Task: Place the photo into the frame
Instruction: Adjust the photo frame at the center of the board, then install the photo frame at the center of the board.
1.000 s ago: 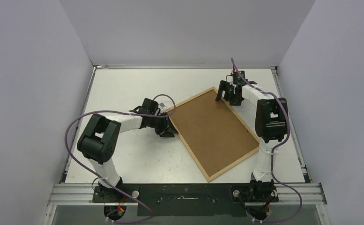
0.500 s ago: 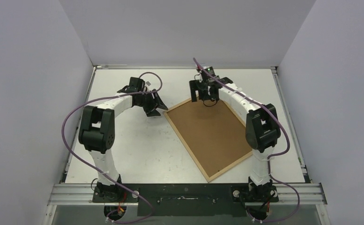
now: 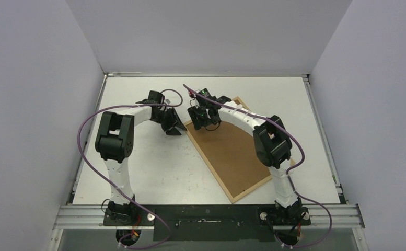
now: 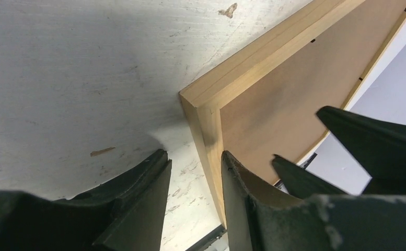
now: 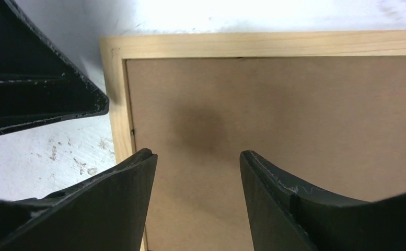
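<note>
The frame [image 5: 274,44] is lying flat and askew on the counter [image 3: 138,172], one corner pointing at the near edge right of its middle, its long sides running away toward the far left. A brown backing panel [image 3: 237,151] is filling it, facing up. Farther in, near the counter's middle, the left end effector [image 3: 173,127] is hanging at the frame's left corner, its jaws standing partly apart over the wooden strip and bare counter, gripping nothing. Just beyond, the right end effector [image 3: 203,119] is hovering over the panel inside that same corner, jaws standing apart with nothing between them.
</note>
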